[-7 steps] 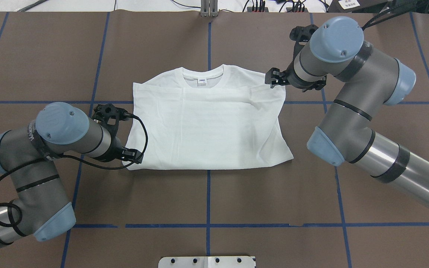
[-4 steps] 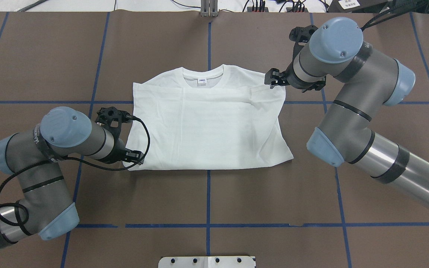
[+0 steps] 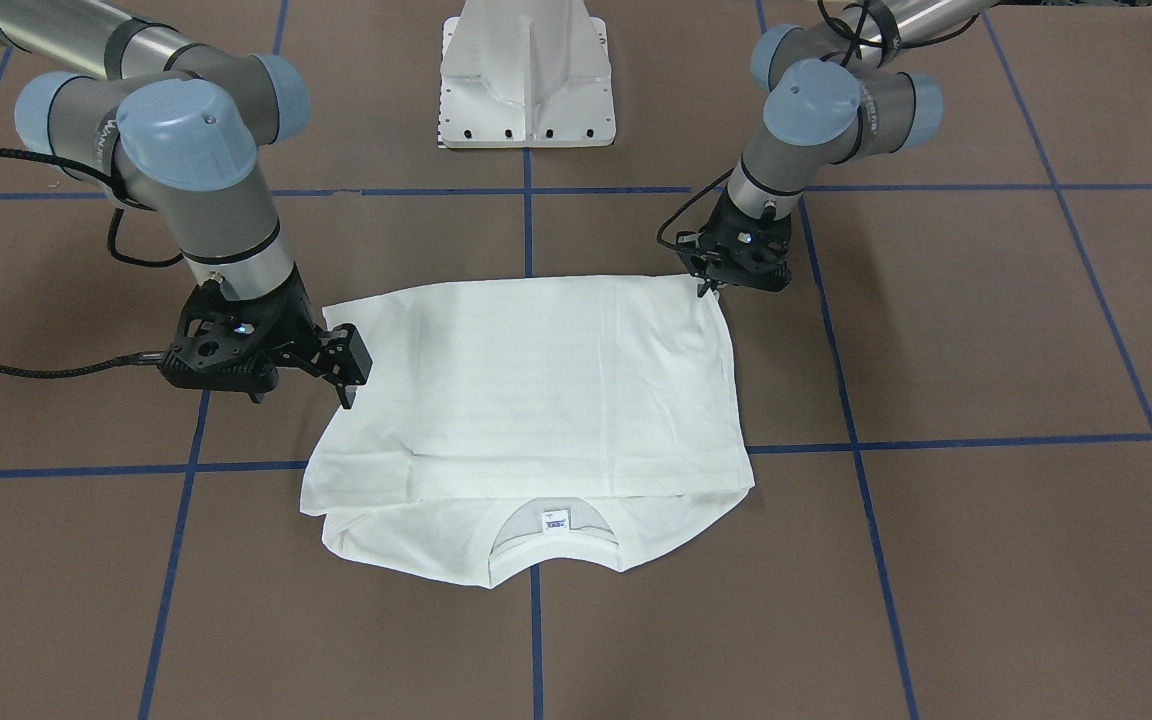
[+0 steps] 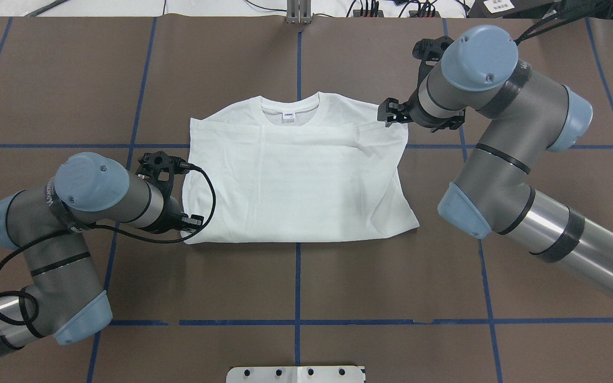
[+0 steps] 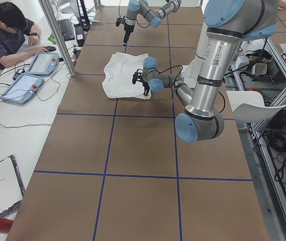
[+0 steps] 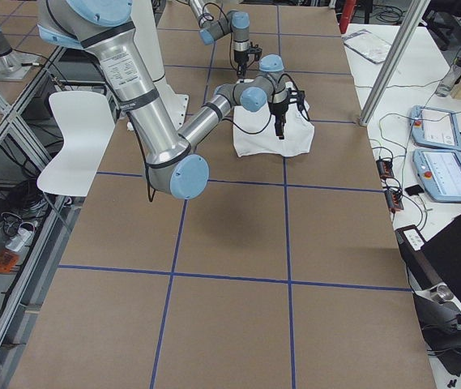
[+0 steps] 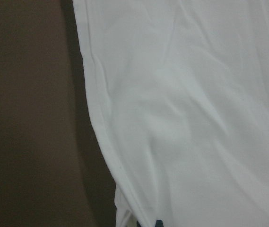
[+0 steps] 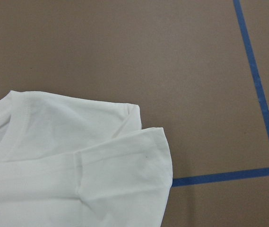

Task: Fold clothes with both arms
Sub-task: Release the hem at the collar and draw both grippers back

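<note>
The white T-shirt [image 4: 296, 186] lies folded flat at the middle of the brown table, collar and label [image 4: 289, 114] on the far side. My left gripper [image 4: 193, 219] is low at the shirt's near left corner and looks shut on its edge; the left wrist view shows cloth [image 7: 195, 118] up close and the brown table beside it. In the front-facing view it [image 3: 708, 285] touches that corner. My right gripper [image 4: 386, 113] is open and empty, hovering well above the far right shoulder corner; the right wrist view shows that corner [image 8: 139, 156] from above.
The white pedestal base [image 3: 526, 80] stands at the robot's edge of the table. Blue tape lines [image 4: 297, 282] cross the brown cover. An operator [image 5: 7, 30] with tablets sits beyond the far side. Cables and plugs [image 4: 391, 8] lie past the far edge.
My left arm has shifted slightly right toward the shirt's near left corner, and its fingers look closer together. The right arm and the shirt have hardly moved.
</note>
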Available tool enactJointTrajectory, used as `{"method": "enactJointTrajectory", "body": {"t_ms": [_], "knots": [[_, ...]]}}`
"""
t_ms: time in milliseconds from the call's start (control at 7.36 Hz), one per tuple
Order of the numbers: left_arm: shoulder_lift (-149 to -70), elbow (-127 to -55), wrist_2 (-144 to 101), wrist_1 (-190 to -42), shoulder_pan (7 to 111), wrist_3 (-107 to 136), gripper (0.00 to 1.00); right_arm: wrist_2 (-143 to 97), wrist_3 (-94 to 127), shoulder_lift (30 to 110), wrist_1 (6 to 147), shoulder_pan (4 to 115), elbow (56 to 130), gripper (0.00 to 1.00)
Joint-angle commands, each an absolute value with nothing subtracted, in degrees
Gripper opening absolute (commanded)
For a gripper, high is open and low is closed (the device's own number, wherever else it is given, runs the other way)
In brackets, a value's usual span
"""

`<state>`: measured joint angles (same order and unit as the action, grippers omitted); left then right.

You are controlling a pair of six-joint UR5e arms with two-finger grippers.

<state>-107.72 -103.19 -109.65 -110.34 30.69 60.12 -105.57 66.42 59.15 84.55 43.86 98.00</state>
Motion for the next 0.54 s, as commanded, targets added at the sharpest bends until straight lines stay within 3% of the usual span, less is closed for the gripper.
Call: {"method": "enactJointTrajectory", "body": {"t_ms": [0,408], "knots": [[-103.2,-106.4,-109.3,-109.7,32.9,54.5,0.0,-105.6,66.4,59.1,84.6,43.8,98.0,1.0],[-105.9,-96.2,-105.9,-109.9,47.1,37.5,0.0,-105.8,67.3,58.5,84.6,43.2,99.0,1.0]]}}
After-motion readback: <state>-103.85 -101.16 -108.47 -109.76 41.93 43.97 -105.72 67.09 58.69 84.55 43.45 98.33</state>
